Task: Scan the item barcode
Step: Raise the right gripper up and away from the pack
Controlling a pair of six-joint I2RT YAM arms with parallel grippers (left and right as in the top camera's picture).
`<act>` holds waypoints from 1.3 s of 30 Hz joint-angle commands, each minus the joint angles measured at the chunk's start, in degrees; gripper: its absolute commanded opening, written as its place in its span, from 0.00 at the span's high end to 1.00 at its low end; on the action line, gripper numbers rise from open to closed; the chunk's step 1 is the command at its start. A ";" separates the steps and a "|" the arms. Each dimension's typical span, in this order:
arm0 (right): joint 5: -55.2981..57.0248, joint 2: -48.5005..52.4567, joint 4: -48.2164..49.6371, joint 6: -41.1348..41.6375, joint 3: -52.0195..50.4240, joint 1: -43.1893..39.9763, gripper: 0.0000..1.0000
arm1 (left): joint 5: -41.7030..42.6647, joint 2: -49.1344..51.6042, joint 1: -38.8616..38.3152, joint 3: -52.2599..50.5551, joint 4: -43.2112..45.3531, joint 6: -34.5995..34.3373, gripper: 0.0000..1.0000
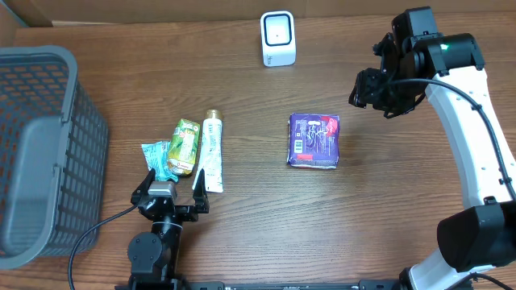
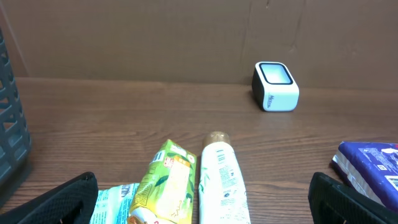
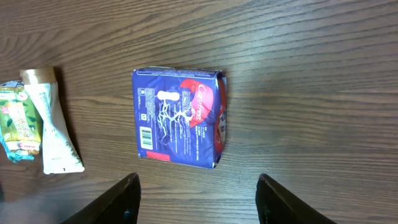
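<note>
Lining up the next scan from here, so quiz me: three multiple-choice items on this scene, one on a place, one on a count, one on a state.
1. Where does the white scanner stand?
A. on the far side of the table, beyond the blue package
B. at the table's near edge
C. on top of the blue package

2. How many items lie just ahead of the left hand?
A. one
B. three
C. five

3. The right hand is:
A. shut on the blue package
B. open and empty
C. shut on the white scanner

Answers:
1 A: the overhead view shows it far back, past the package.
2 B: a teal packet, a green packet and a white tube lie there.
3 B: its fingers stand apart with nothing between them.
</note>
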 commanded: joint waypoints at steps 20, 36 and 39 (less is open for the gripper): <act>-0.48 -1.03 2.75 -1.25 -1.99 0.20 0.39 | -0.39 -0.66 0.44 -0.52 0.22 -1.01 0.01; -0.44 -1.03 2.64 -1.27 -1.99 0.20 0.37 | -0.39 -0.66 0.44 -0.52 0.22 -1.01 0.01; -0.44 -1.03 2.75 -1.27 -1.99 0.20 0.36 | -0.39 -0.66 0.44 -0.52 0.22 -1.01 0.01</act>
